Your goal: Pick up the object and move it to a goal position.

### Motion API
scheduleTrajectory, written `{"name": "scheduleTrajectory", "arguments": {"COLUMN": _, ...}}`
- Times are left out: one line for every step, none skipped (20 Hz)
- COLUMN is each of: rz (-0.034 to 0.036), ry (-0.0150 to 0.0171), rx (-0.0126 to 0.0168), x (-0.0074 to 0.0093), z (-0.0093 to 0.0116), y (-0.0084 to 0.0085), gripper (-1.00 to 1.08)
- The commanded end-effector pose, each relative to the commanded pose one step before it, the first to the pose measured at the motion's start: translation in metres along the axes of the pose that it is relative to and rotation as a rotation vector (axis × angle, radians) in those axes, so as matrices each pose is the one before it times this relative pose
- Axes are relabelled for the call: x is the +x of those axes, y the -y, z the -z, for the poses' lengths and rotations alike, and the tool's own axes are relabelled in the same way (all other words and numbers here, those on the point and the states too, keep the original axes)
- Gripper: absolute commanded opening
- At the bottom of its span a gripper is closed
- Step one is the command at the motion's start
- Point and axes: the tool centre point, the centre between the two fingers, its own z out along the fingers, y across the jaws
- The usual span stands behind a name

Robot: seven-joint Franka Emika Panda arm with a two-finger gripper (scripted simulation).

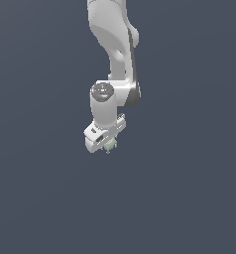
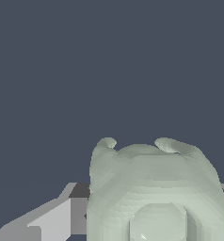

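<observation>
In the exterior view the white Panda arm (image 1: pixel 115 54) comes down from the top edge against a plain dark slate-blue ground (image 1: pixel 40 198). The wrist is bent so that the hand tilts, its lower end leaning toward the exterior view's left. A round grey cap (image 1: pixel 102 91) sits on the joint above the hand. Below the hand, the gripper (image 1: pixel 108 145) shows as a blocky white shape, and the object (image 1: pixel 109 146) peeks out at its lower edge as a small pale grey-green lump, mostly covered by the hand. From here the fingers are too small and too hidden to make out singly, and it is not clear whether the object rests on the ground or hangs above it; no shadow or edge settles that.

The wrist view gives what the other lacks: the object (image 2: pixel 156 193) fills the lower right of the picture, very close to the camera, rounded and lumpy, with two short stubby protrusions sticking out of its far side and a smooth rounded bulge on the near face. One light grey finger (image 2: pixel 50 221) shows beside it, with a dark band running behind toward the object's flank. The opposite finger is hidden behind the object except for a sliver at the right edge. The jaws look closed against the object's sides, though only one contact side can be seen
</observation>
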Motion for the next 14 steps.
{"name": "scheduleTrajectory", "arguments": {"rz": 0.00047, "ry": -0.00066, "rx": -0.00096, "x": 0.00535, "z": 0.02057, "y": 0.00669, "gripper": -1.0}}
{"name": "scheduleTrajectory", "arguments": {"rz": 0.0, "ry": 0.0, "rx": 0.0, "x": 0.00232, "z": 0.00921, "y": 0.00304, "gripper": -1.0}}
{"name": "scheduleTrajectory", "arguments": {"rz": 0.00064, "ry": 0.00069, "rx": -0.00025, "x": 0.00281, "z": 0.00953, "y": 0.00348, "gripper": -1.0}}
{"name": "scheduleTrajectory", "arguments": {"rz": 0.0, "ry": 0.0, "rx": 0.0, "x": 0.00257, "z": 0.01016, "y": 0.00334, "gripper": -1.0}}
{"name": "scheduleTrajectory", "arguments": {"rz": 0.0, "ry": 0.0, "rx": 0.0, "x": 0.00269, "z": 0.01061, "y": 0.00347, "gripper": -1.0}}
{"name": "scheduleTrajectory", "arguments": {"rz": 0.0, "ry": 0.0, "rx": 0.0, "x": 0.00281, "z": 0.01104, "y": 0.00361, "gripper": -1.0}}
{"name": "scheduleTrajectory", "arguments": {"rz": 0.0, "ry": 0.0, "rx": 0.0, "x": 0.00292, "z": 0.01144, "y": 0.00373, "gripper": -1.0}}
{"name": "scheduleTrajectory", "arguments": {"rz": 0.0, "ry": 0.0, "rx": 0.0, "x": 0.00298, "z": 0.01163, "y": 0.00378, "gripper": -1.0}}
{"name": "scheduleTrajectory", "arguments": {"rz": 0.0, "ry": 0.0, "rx": 0.0, "x": 0.003, "z": 0.01169, "y": 0.00379, "gripper": -1.0}}
{"name": "scheduleTrajectory", "arguments": {"rz": 0.00063, "ry": 0.00025, "rx": 0.00014, "x": 0.00333, "z": 0.01154, "y": 0.00402, "gripper": -1.0}}
{"name": "scheduleTrajectory", "arguments": {"rz": 0.0, "ry": 0.0, "rx": 0.0, "x": 0.00303, "z": 0.01171, "y": 0.00377, "gripper": -1.0}}
{"name": "scheduleTrajectory", "arguments": {"rz": 0.0, "ry": 0.0, "rx": 0.0, "x": 0.00302, "z": 0.01164, "y": 0.00373, "gripper": -1.0}}
{"name": "scheduleTrajectory", "arguments": {"rz": 0.0, "ry": 0.0, "rx": 0.0, "x": 0.003, "z": 0.01149, "y": 0.00367, "gripper": -1.0}}
{"name": "scheduleTrajectory", "arguments": {"rz": 0.0, "ry": 0.0, "rx": 0.0, "x": 0.00298, "z": 0.01135, "y": 0.00362, "gripper": -1.0}}
